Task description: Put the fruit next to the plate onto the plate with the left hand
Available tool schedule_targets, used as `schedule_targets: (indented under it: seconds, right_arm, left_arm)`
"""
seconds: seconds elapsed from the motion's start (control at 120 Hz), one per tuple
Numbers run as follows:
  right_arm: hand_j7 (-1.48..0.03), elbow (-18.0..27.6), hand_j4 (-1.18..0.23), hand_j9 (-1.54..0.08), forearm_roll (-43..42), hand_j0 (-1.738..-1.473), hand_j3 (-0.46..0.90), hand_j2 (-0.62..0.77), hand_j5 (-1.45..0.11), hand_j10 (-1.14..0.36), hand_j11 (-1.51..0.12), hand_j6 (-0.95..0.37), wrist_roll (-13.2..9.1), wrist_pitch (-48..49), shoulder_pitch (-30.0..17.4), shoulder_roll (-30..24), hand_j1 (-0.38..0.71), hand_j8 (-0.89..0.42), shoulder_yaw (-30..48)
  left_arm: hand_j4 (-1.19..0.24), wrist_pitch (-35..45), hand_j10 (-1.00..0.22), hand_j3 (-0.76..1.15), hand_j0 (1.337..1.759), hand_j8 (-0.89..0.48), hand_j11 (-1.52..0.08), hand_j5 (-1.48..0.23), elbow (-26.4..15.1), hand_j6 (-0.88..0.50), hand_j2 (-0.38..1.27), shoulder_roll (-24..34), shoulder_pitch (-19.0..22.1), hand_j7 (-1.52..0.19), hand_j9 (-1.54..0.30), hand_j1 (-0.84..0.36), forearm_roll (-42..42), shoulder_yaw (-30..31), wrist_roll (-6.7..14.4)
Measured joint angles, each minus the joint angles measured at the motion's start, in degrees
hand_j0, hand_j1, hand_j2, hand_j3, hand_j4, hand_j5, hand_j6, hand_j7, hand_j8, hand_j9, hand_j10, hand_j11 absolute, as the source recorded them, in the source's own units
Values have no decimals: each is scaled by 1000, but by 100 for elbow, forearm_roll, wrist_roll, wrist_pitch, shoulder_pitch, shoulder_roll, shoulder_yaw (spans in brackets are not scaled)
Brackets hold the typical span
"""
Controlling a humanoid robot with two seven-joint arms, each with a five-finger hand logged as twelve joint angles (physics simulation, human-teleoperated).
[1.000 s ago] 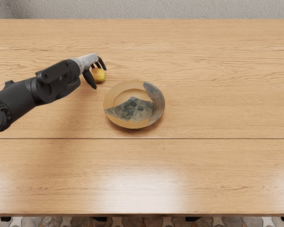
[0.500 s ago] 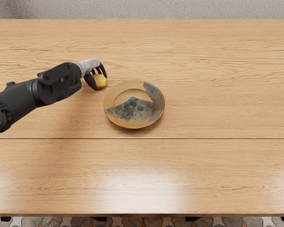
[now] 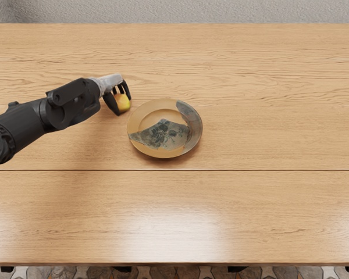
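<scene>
- Head view, starting nearest: the front edge of the wooden table (image 3: pixel 250 215) runs along the bottom, with a strip of patterned floor (image 3: pixel 163 272) showing under it.
- Moving up, a seam crosses the tabletop from side to side, and light glares off the boards in front of it.
- Just past the seam sits the round golden plate (image 3: pixel 148 116), with a dark mottled patch across its middle and nothing lying on it.
- From the left edge comes the left arm (image 3: pixel 29 119), black and bulky, slanting up toward the plate's far-left side.
- And there's the left hand (image 3: pixel 113 93): its dark fingers (image 3: pixel 110 103) are curled in a cage around the small yellow fruit (image 3: pixel 123 102), gripping it.
- The fruit is off the plate, just beside the far-left rim; whether it touches the wood cannot be told.
- Beyond, bare boards run to the far edge, then a grey band (image 3: pixel 174 10).
</scene>
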Motion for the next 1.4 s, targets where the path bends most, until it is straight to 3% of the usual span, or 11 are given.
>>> schedule_targets:
  seconds: [0.1,0.192,0.4,0.733,1.017,1.1,1.242,1.4]
  right_arm:
    - [0,0,0,0,0,-1658,0,0,0,0,0,0,1,0,0,0,-349,0,0]
    - [0,0,0,0,-1,-1658,0,0,0,0,0,0,0,0,0,0,-349,0,0]
    - [0,0,0,0,-1,-1658,0,0,0,0,0,0,0,0,0,0,-349,0,0]
    - [0,0,0,0,0,-1658,0,0,0,0,0,0,-1,0,0,0,-349,0,0]
    - [0,0,0,0,-1,-1658,0,0,0,0,0,0,0,0,0,0,-349,0,0]
    - [0,0,0,0,-1,-1658,0,0,0,0,0,0,0,0,0,0,-349,0,0]
    - [0,0,0,0,-1,-1658,0,0,0,0,0,0,-2,0,0,0,-349,0,0]
    - [0,0,0,0,-1,-1658,0,0,0,0,0,0,-1,0,0,0,-349,0,0]
  left_arm:
    - [-703,-12,-628,0,1652,-456,-857,-764,-2,-440,217,0,0,-808,-857,-244,-8,14,0]
    - [-704,-16,-636,0,1651,-457,-874,-795,-2,-440,135,0,9,-832,-874,-210,-9,17,1]
    - [-692,-22,-661,0,1652,-442,-901,-846,3,-428,253,0,11,-872,-902,-239,-10,24,3]
    - [-622,-116,-681,0,1652,-402,-952,-954,8,-361,309,0,-40,-942,-951,-279,-51,31,2]
    - [-600,-443,-682,0,1652,-375,-988,-1021,-60,-333,315,0,-634,-997,-983,-276,-193,-17,0]
    - [-580,-828,-668,0,1651,-361,-997,-1050,-427,-315,277,0,-1046,-1014,-986,-273,-382,-23,102]
    - [-589,-1096,-643,0,1652,-343,-1000,-1065,-1407,-310,385,0,-1576,-1032,-992,-300,-668,-35,474]
    - [-618,-1242,-683,0,1653,-362,-1015,-1095,-1997,-316,437,86,-1694,-1039,-1007,-309,-857,-67,684]
